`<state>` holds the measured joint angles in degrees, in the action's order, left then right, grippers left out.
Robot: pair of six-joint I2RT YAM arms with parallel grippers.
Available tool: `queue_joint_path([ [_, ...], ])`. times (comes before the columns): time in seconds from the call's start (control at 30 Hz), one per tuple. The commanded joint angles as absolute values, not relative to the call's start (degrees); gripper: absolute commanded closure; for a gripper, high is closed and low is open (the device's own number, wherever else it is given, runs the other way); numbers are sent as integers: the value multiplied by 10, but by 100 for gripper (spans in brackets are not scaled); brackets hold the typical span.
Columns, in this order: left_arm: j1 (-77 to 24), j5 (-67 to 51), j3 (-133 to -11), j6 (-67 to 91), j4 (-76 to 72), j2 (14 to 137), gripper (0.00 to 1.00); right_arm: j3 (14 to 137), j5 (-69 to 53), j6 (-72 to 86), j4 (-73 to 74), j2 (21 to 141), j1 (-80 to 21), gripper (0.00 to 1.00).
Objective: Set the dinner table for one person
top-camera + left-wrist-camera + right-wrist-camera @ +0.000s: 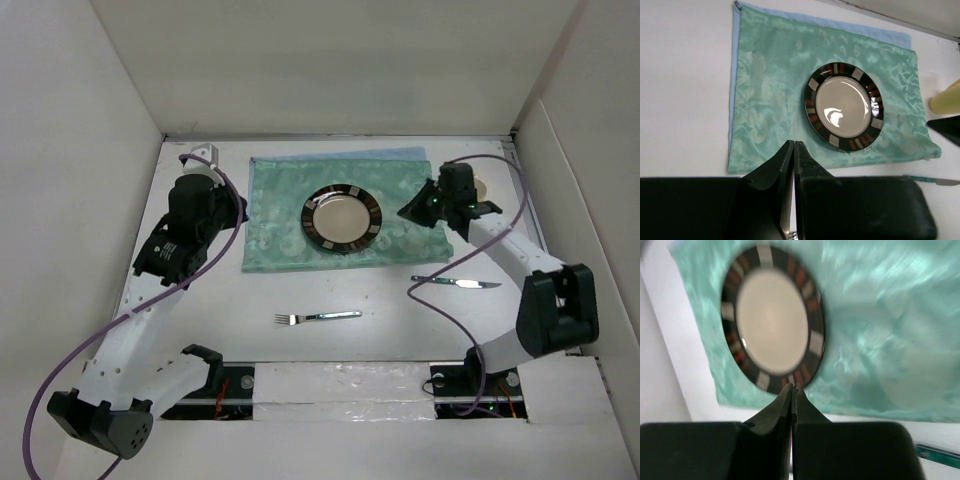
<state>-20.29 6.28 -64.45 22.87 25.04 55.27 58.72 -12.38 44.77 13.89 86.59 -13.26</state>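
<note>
The white dinner table [390,335] carries a pale green mat [280,215] at the back, with a dark-rimmed plate [343,219] on it. A fork [318,318] lies on the bare table in front of the mat, and a knife [457,283] lies to its right. My left gripper [238,212] hovers at the mat's left edge, shut and empty [793,145]. My right gripper [405,212] is over the mat's right edge, also shut and empty [794,387]. Both wrist views look across the mat [770,85] toward the plate [844,106] [772,315].
A pale yellow cup [481,188] stands just behind the right wrist, seen too in the left wrist view as the cup [945,100]. White walls enclose the table on the left, back and right. A purple cable loops over the knife [935,181].
</note>
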Motion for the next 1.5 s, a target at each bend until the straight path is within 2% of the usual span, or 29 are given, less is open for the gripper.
queue_joint_path([
  [0.0,-207,21,-640,208,216,543,100,647,-7,388,222,809,-66,100],
  [0.13,-207,-22,-629,195,205,545,100,705,122,374,280,805,5,100],
  [0.17,-207,-27,-621,193,201,543,100,714,168,370,298,809,17,96],
  [0.2,-207,-35,-618,192,198,539,100,719,182,364,296,814,40,78],
  [0.27,-207,-39,-607,185,196,534,86,733,178,345,300,837,67,59],
  [0.3,-207,-39,-602,184,195,531,82,743,177,346,308,850,76,48],
  [0.33,-207,-40,-599,178,193,530,75,755,175,345,315,863,93,44],
  [0.37,-207,-38,-592,177,194,528,73,774,158,343,328,892,98,43],
  [0.47,-207,-40,-581,171,192,526,71,808,143,337,342,932,105,42],
  [0.67,-207,-48,-566,175,186,525,70,848,105,330,343,1011,105,43],
  [0.73,-207,-48,-564,177,185,526,70,860,108,334,349,1040,105,47],
  [0.83,-207,-49,-567,178,187,526,70,860,119,344,343,1051,105,72],
  [0.87,-207,-48,-568,178,187,528,70,857,126,347,332,1047,105,86],
  [0.93,-207,-47,-569,178,188,530,71,855,133,349,323,1038,105,100],
  [1.2,-207,-39,-586,180,185,554,71,939,156,330,304,995,60,100],
  [1.47,-207,-24,-607,179,187,570,70,1134,171,308,394,1123,-11,100],
])
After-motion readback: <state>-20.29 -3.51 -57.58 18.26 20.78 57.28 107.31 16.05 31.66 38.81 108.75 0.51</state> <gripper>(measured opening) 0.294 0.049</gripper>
